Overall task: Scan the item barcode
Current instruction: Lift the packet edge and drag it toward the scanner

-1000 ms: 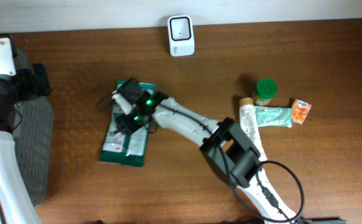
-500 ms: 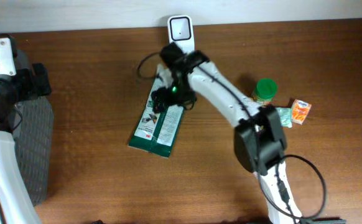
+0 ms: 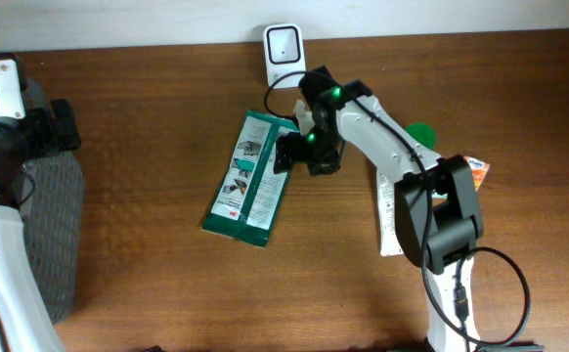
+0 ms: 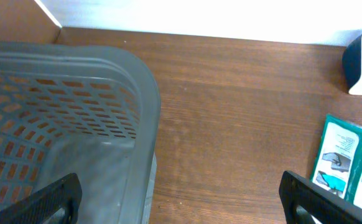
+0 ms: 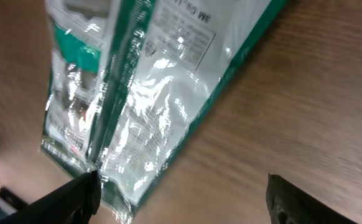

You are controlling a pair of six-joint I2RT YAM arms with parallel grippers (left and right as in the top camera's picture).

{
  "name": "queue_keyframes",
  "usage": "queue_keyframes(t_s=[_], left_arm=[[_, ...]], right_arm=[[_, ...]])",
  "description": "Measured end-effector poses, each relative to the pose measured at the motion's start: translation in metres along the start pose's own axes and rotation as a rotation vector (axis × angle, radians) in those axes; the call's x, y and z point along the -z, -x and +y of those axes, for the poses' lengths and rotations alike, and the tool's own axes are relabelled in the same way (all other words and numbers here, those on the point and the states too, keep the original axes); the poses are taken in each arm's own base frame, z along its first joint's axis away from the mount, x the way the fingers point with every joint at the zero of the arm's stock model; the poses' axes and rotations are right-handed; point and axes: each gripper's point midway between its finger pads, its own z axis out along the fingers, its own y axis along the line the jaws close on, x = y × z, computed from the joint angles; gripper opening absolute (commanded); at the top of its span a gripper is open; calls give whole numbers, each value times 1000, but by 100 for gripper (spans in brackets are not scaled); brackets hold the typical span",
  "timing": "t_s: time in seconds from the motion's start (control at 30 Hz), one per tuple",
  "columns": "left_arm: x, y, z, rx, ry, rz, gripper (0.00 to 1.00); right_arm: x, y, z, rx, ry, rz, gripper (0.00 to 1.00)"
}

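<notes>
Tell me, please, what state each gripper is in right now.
Left gripper: open, holding nothing.
Right gripper: open, at the edge of the green packet, not clamped on it.

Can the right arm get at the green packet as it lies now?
Probably yes. The right gripper sits at the upper right edge of the green packet, jaws open, nothing between. The packet lies flat on the table, so pinching may be awkward.
</notes>
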Motion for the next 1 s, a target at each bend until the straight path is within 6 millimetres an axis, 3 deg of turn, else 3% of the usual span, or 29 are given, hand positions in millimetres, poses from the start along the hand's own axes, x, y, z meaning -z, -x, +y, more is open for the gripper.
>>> queue_keyframes(t_s=[0.17, 0.27, 0.4, 0.53, 0.63, 1.0], left_arm=[[0, 0, 0, 0, 0, -1, 99], [0, 0, 0, 0, 0, 0, 99], [0, 0, 0, 0, 0, 0, 99], [0, 0, 0, 0, 0, 0, 99], [0, 0, 0, 0, 0, 0, 99], [0, 0, 0, 0, 0, 0, 99]], right_arm=[[-30, 6, -1, -66, 79, -46, 75], [-38, 20, 17, -65, 175, -135, 69], [-51, 17, 39, -47, 225, -158, 59], [-58, 17, 44, -49, 206, -177, 43], [-59, 19, 42, -61, 194, -191, 38], [-60, 22, 40, -34, 184, -209, 35]])
